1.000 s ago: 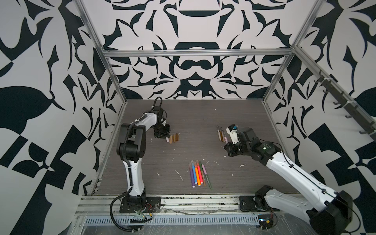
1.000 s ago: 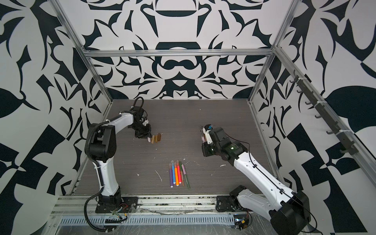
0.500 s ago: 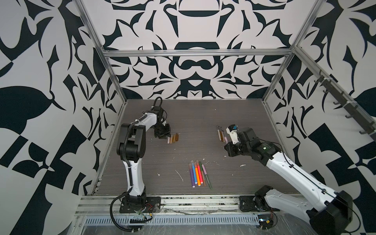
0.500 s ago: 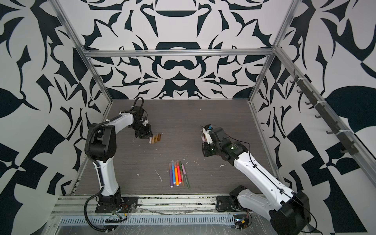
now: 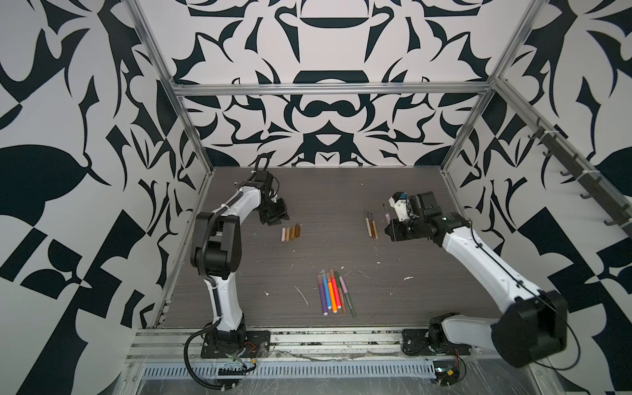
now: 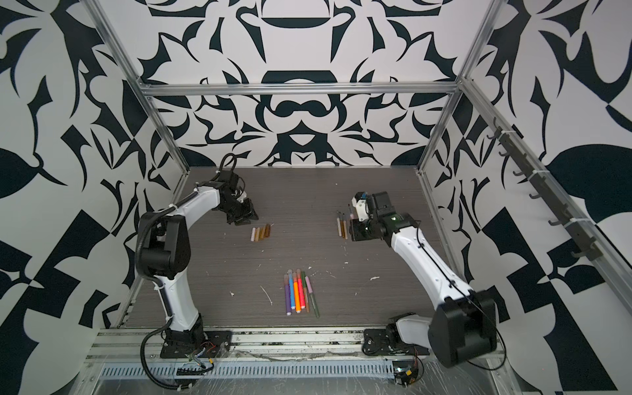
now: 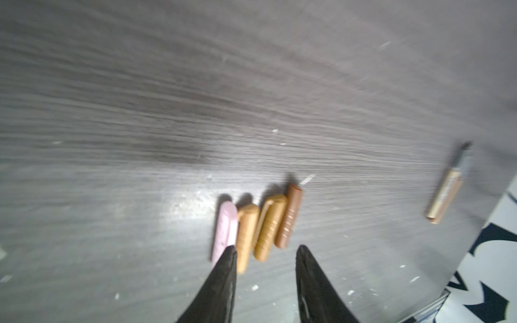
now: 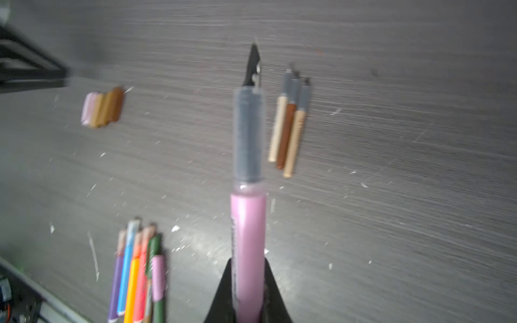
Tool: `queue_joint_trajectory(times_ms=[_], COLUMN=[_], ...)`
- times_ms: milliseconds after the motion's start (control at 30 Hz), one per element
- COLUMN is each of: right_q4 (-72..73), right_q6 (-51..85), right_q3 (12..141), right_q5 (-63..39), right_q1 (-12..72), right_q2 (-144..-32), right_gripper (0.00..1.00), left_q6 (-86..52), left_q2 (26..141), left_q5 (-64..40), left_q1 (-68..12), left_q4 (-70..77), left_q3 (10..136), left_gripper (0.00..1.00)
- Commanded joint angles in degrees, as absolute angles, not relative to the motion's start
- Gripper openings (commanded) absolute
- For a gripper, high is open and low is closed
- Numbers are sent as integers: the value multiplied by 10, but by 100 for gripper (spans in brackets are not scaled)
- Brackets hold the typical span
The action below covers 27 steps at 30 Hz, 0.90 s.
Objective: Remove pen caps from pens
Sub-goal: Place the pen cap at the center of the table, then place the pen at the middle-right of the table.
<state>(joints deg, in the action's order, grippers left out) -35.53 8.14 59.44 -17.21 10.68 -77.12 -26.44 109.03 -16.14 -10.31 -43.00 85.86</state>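
- Right gripper (image 8: 249, 296): clamped on the barrel of the pink pen (image 8: 248, 237), which is uncapped. Its grey grip section and black nib project past the fingers.
- Pink pen, axis: in both top views it (image 5: 386, 214) points its nib toward the back wall, over the right half of the table (image 5: 342, 198).
- Pink pen, print: a line of dark lettering runs along the barrel in the right wrist view, too blurred to read.
- Left gripper (image 7: 265, 249): jaws parted with nothing between them. It hangs raised and clear of the pen caps (image 7: 257, 229).
- Pen caps: four lie side by side, flanks touching, in the order pink, tan, ochre, brown. Their long axes are parallel and run roughly front to back on the left half of the table (image 5: 290, 233).
- Uncapped pens (image 8: 288, 131): three thin ones, cream, brown and tan, lie side by side just left of the right gripper in both top views (image 6: 342, 227). Nibs face the back wall, and faint marks on the tan barrel are illegible.
- Capped pens (image 5: 333, 292): a tight bundle near the front centre, with purple, blue, orange and red beside thinner olive and pink ones. Long axes run front to back, caps toward the back wall.
- White flecks (image 5: 302, 295) are scattered around the bundle.
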Motion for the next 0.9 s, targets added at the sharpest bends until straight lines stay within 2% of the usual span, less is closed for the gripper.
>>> queue_joint_trajectory(times_ms=[0, 133, 333, 533, 867], right_q4=[-332, -307, -292, -274, -234], right_q6=[46, 33, 16, 27, 75], right_q3=[634, 680, 713, 698, 650], right_q5=[-225, -264, -302, -334, -314], right_q1=[75, 53, 23, 23, 23], right_q2=[-829, -930, -1008, -1038, -1050], right_gripper=[0, 0, 0, 0, 0], left_q6=[-309, -350, -364, -362, -359], left_q2=[1021, 966, 923, 890, 861], left_q5=[-170, -190, -203, -203, -206], left_q1=[-105, -105, -105, -103, -100], left_q4=[-413, -361, -351, -357, -365], left_q3=[863, 819, 787, 756, 721], left_gripper=[39, 40, 40, 40, 40])
